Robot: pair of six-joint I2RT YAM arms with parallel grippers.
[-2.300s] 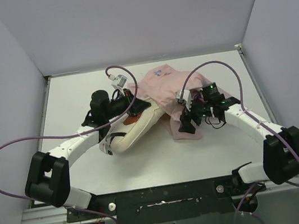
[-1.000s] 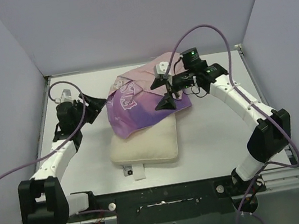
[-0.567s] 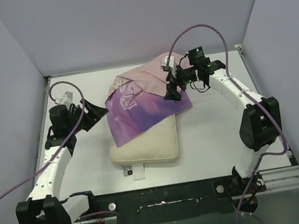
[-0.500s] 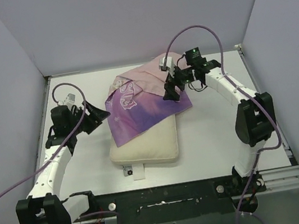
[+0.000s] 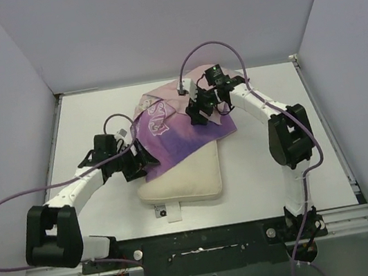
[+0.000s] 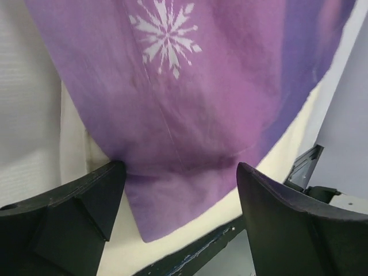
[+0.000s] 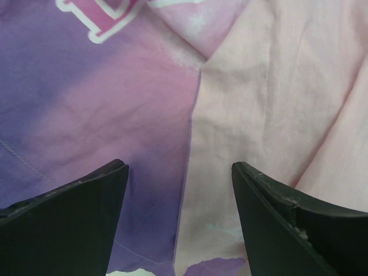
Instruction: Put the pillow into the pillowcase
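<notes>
Fingers (image 6: 63,213) on your left gripper (image 6: 179,167) stand well apart with nothing pinched between them. They straddle the lower-left corner of the pillowcase (image 6: 190,103), where the purple cloth with its white snowflake tapers to a point over the cream pillow (image 6: 75,144). Your right gripper (image 7: 178,165) is likewise spread and empty, hovering over the far part of the same cloth. It sits right above the line where the purple printed side meets the pale pink reverse. From above, the pillowcase lies loosely draped across the far half of the pillow and spills onto the white table (image 5: 84,126) behind it. The near half of the pillow lies bare, with its small tag (image 5: 168,212) sticking out toward the arm bases, so the pillow looks to be under the cloth rather than inside it. Expect the pillowcase to be light, thin and limp: it will likely crumple, fold on itself and slide across the pillow when tugged. A pinch in the middle would probably catch both layers together. Take it at an edge, ideally one layer at the open end, though you cannot tell from these views which edge is the opening. The corner between your left fingers is a fair hold for lifting or spreading it. The pillow looks plump, soft and light, so it should squash and spring back. A deep grip on a corner or short edge is wiser than a grip on its rounded middle.
</notes>
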